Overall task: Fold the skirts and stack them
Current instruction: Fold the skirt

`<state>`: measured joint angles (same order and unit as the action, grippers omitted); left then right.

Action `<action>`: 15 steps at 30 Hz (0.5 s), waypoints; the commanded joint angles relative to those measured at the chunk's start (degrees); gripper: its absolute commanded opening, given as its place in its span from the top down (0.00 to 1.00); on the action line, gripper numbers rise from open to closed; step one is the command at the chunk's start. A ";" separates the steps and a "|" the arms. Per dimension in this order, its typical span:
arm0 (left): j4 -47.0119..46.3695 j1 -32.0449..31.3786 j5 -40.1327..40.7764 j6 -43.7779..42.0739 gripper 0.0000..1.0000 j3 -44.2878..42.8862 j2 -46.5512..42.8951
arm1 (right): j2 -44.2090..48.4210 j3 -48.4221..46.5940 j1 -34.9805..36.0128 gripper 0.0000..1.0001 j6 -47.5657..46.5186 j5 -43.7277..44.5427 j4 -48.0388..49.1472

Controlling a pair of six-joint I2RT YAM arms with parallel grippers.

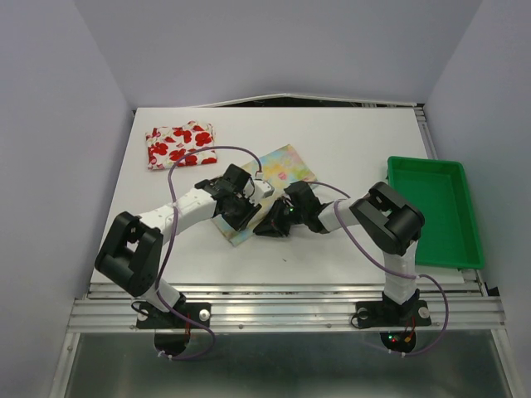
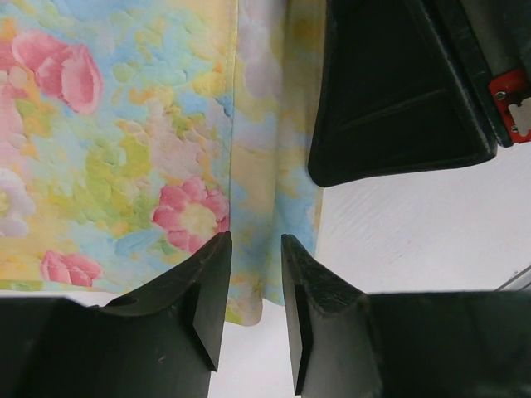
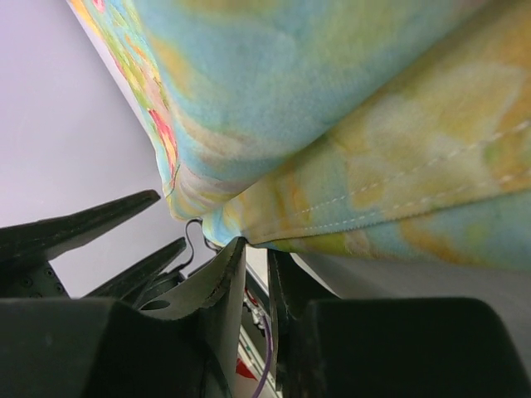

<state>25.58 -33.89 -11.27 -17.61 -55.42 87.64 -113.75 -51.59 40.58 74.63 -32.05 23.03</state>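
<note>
The pale yellow skirt [image 1: 282, 166] with its pastel floral print lies spread at the table's middle. Both grippers are at its near edge. My left gripper [image 2: 255, 249] hovers there with its jaws apart, a lengthwise fold of the skirt [image 2: 124, 149] running between the fingertips. My right gripper [image 3: 257, 247] has closed to a narrow slit on the stitched hem [image 3: 373, 207]. From above, the left gripper [image 1: 241, 211] and the right gripper [image 1: 270, 224] nearly touch. The white skirt with red flowers [image 1: 180, 144] lies folded at the far left.
A green plastic tray [image 1: 436, 215] stands at the table's right edge. The right gripper's black body [image 2: 398, 91] fills the upper right of the left wrist view. The table's near edge is a metal rail [image 1: 282, 311].
</note>
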 commanded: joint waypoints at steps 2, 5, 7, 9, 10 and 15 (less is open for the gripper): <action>-0.80 0.31 1.78 -0.15 0.58 0.13 -0.10 | -1.12 1.67 0.47 0.78 2.45 1.47 -3.95; -0.63 0.23 1.43 -0.50 0.59 0.22 1.13 | -1.12 1.76 0.47 0.78 2.54 1.47 -4.04; -0.45 0.23 1.07 -0.50 0.61 0.14 1.75 | -1.29 1.76 0.47 0.78 2.62 1.47 -4.04; -0.53 0.23 0.81 -0.59 0.65 0.22 2.01 | -1.38 1.76 0.47 0.78 2.63 1.47 -4.04; -0.45 0.23 0.37 -0.67 0.67 0.22 2.01 | -1.38 1.76 0.47 0.78 2.63 1.47 -4.04; -0.18 0.23 -1.29 -1.11 0.84 0.14 1.93 | -1.29 1.76 0.47 0.78 2.54 1.56 -4.04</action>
<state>25.08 -33.91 -10.55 -17.93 -55.35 90.32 -113.75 -51.57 40.58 74.63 -31.88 23.00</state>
